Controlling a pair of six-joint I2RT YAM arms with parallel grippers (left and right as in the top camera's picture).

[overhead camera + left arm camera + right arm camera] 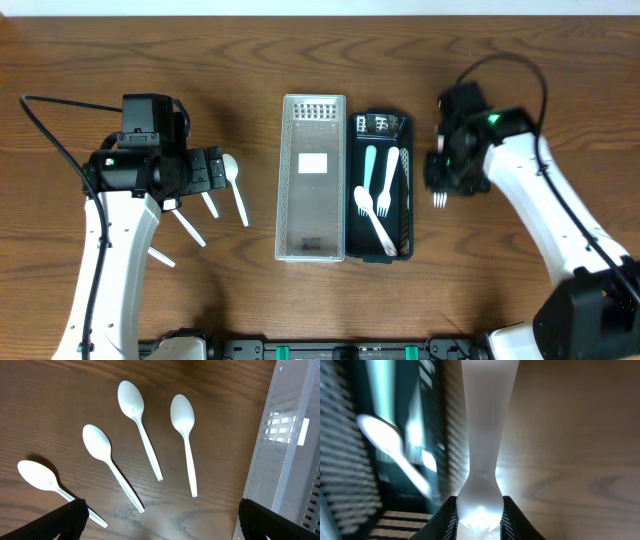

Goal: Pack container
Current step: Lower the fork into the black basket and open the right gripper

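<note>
Wood-grain bench [560, 60] right across the overhead view, mid-brown, with a dark rail [330, 351] along its near edge. The room beyond is out of frame.

Dead centre sits the clear tray [313, 178], ribbed and slotted, long side running far edge to near edge. Touching its right side is the dark container [352, 190], with a pale blue fork [367, 185] and white cutlery in it. They overlap, so I can't count them.

Over at the left edge, the left claw [162, 520] is spread wide with nothing in it, just its two black fingertips [70, 517] poking in at the bottom corners of the wrist view. Below it are four white spoons [137, 420], fanned out and apart from each other. The leftmost one's handle is cut off behind a fingertip.

On the right side, just beside the dark container, the right claw [479, 520] is clenched on a white fork [487, 420], gripping the base of its head. From overhead only the tines [439, 199] peek out below the claw. The wrist view is blurred, with the container just streaks.
</note>
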